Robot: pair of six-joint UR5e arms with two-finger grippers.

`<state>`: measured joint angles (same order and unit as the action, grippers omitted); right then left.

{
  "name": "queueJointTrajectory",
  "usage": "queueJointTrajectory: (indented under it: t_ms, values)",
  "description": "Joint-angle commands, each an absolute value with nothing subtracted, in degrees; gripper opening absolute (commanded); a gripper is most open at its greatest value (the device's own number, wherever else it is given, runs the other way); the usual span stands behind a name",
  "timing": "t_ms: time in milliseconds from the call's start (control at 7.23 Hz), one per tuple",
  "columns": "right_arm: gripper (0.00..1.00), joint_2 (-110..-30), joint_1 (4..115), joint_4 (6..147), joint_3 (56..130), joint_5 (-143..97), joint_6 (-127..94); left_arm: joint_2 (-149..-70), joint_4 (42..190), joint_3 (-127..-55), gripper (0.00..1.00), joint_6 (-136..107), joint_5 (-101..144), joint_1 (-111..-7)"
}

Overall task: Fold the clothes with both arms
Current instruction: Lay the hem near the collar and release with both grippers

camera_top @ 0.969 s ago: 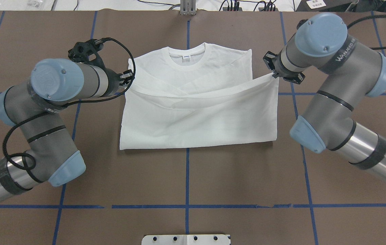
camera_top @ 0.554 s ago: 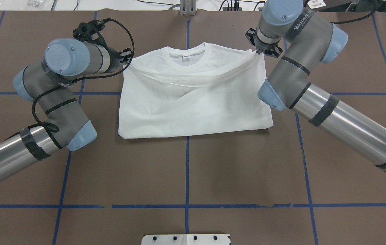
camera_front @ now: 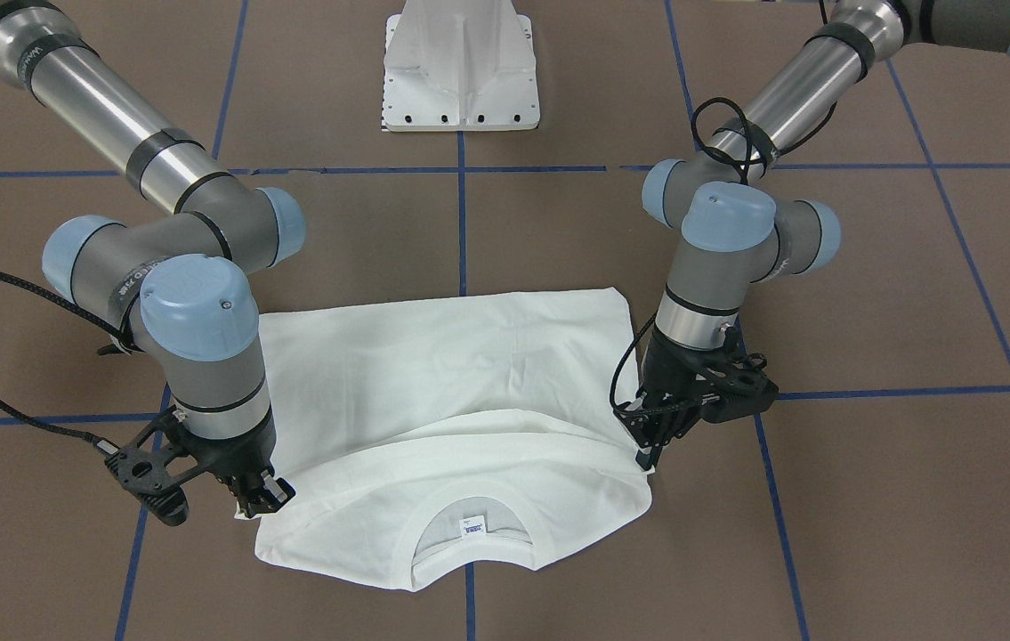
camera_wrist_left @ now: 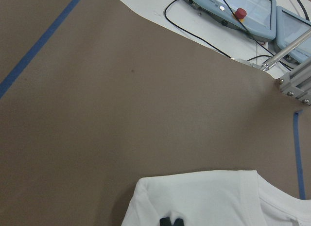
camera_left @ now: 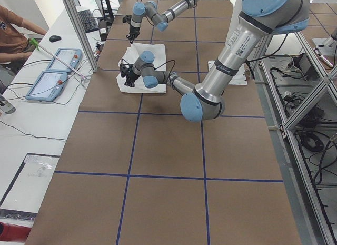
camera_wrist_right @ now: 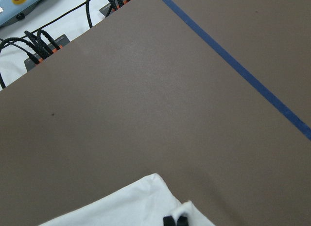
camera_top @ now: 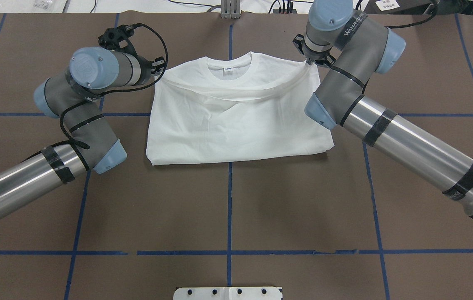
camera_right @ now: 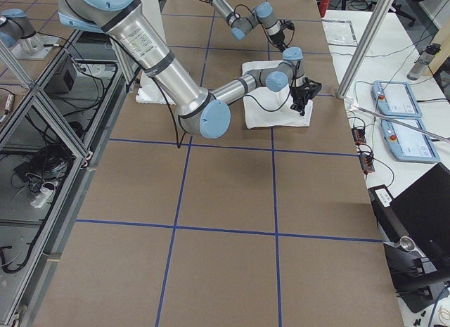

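Note:
The white T-shirt (camera_top: 236,121) lies flat on the brown table, collar (camera_top: 228,62) at the far side and neck label (camera_front: 472,527) showing. Its lower half is folded up, the doubled edge draped just below the collar. My left gripper (camera_top: 162,68) is shut on that edge at the shirt's left shoulder corner; it also shows in the front view (camera_front: 647,456) and the left wrist view (camera_wrist_left: 171,221). My right gripper (camera_top: 309,62) is shut on the edge at the right shoulder corner, also in the front view (camera_front: 260,500) and the right wrist view (camera_wrist_right: 176,220). The black printed text is hidden.
The white pedestal base (camera_front: 460,67) stands at the robot's side of the table. Blue tape lines (camera_top: 229,208) cross the brown tabletop. Beyond the table's far edge are control tablets (camera_wrist_left: 233,7), black cables (camera_wrist_right: 39,46) and a metal post (camera_top: 230,10).
Both grippers have carried the shirt's lower edge away from the robot, from mid-chest to the shoulders. The fold at the near side has tightened and the raised cloth has sunk lower.

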<state>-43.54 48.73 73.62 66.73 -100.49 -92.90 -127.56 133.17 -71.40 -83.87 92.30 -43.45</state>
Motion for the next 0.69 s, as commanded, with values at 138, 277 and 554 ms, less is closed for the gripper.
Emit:
queueJointTrajectory:
  t_ms: [138, 277, 554]
  values:
    - [0.00, -43.24, 49.48, 72.86, 66.27, -100.55, -92.99, -127.62, 134.03, -70.84, 0.00, -80.68, 92.37, -44.47]
    - [0.00, -43.24, 49.74, 72.77, 66.18, -100.55, -93.08, -127.62, 134.03, -70.93, 0.00, -80.77, 92.46, -44.65]
    - [0.00, -43.24, 50.01, 72.77, 65.92, -100.63, -93.08, -127.36, 135.60, -70.93, 0.00, -80.68, 93.07, -46.66]
